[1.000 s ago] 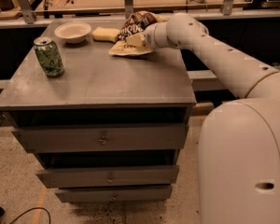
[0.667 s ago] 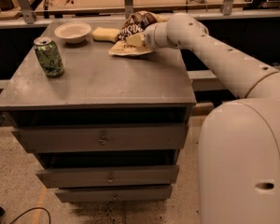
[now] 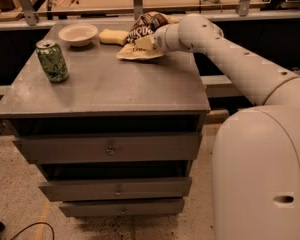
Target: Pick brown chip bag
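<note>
Your tool (image 3: 146, 43) rests on the brown chip bag (image 3: 136, 52) at the far edge of the counter (image 3: 105, 84). Nothing has moved this second. Its grip can't be told, and the lift hasn't begun.

Grey bench (image 3: 115, 91): green can (image 3: 52, 60) left; bowl (image 3: 78, 34), yellow sponge (image 3: 112, 36), brown chip bag (image 3: 140, 29) along rear; end effector (image 3: 149, 43) at bag.
</note>
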Controlling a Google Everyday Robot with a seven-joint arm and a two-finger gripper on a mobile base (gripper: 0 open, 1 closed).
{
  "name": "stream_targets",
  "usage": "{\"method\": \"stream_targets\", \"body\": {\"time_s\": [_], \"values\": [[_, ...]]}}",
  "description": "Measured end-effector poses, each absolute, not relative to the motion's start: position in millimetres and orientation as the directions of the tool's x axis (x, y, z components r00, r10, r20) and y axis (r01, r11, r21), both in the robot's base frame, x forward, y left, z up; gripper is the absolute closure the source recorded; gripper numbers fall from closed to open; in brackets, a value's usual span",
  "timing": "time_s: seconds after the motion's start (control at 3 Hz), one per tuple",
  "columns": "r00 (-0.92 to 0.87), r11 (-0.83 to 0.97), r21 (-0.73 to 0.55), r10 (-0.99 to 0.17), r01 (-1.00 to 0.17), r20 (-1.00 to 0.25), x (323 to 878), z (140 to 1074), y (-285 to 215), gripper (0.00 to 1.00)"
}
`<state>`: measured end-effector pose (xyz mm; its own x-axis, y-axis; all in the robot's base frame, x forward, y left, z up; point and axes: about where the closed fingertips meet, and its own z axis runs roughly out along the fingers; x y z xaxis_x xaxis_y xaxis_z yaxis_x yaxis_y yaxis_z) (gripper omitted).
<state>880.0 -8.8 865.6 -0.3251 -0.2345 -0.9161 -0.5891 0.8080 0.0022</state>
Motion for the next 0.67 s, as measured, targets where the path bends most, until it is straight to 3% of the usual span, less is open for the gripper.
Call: {"method": "stream_targets", "body": {"time_s": [0.67], "values": [[-0.325,0.808,0.002,-0.234,-0.589,-0.916,880.0,865.5,-8.7,1.0]]}}
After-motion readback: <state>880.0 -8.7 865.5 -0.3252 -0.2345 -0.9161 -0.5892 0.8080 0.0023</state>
